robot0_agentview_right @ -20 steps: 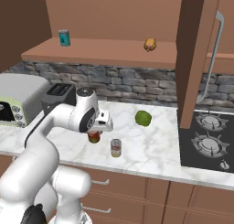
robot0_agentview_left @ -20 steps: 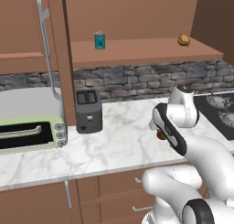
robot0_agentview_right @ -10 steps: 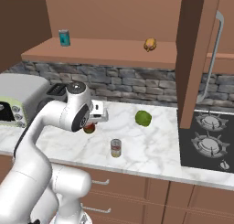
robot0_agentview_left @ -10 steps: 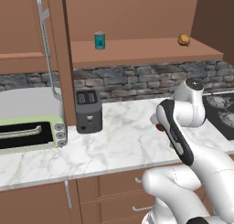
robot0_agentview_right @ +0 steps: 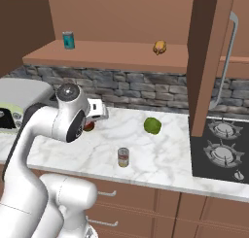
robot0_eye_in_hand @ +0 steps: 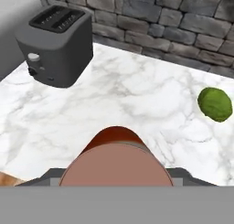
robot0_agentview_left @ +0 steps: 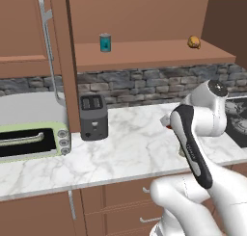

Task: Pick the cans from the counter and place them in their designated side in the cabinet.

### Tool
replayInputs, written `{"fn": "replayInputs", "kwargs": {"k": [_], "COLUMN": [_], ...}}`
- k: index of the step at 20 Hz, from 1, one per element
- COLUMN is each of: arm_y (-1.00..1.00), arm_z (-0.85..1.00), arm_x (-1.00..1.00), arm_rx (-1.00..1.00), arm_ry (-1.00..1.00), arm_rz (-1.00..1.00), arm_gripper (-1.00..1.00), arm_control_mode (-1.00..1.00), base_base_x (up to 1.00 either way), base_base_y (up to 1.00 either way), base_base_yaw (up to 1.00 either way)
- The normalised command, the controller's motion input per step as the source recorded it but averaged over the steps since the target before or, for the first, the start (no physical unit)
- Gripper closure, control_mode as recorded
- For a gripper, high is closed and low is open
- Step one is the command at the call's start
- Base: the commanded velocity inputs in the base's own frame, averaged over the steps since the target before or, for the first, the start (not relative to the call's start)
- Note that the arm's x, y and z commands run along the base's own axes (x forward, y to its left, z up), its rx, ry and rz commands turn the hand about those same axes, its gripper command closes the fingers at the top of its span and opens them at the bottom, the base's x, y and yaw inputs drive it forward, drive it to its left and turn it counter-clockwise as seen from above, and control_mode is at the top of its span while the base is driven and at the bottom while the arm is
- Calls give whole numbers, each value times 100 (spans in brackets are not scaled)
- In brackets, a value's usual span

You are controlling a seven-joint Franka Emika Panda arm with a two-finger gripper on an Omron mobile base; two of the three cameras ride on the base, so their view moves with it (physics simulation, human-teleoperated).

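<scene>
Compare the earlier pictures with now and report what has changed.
The arm has lifted and swung, carrying the red can up off the counter; the gripper stays closed on it, as it already was a second ago. The cream-yellow can, the green round item, the toaster, the teal-blue can and the orange-brown item on the cabinet shelf have not moved.
</scene>
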Motion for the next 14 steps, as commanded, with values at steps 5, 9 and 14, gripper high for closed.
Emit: {"fn": "replayInputs", "kwargs": {"k": [5,9,14], "arm_y": [9,9,3], "arm_z": [44,50,51], "arm_x": [-30,-23,-18], "arm_rx": [0,0,0], "arm_ry": [-19,-18,-13], "arm_rz": [0,0,0], "arm_gripper": [100,100,100], "arm_control_mode": [-100,-100,-100], "base_base_x": [0,0,0], "base_base_y": [0,0,0], "base_base_yaw": [0,0,0]}}
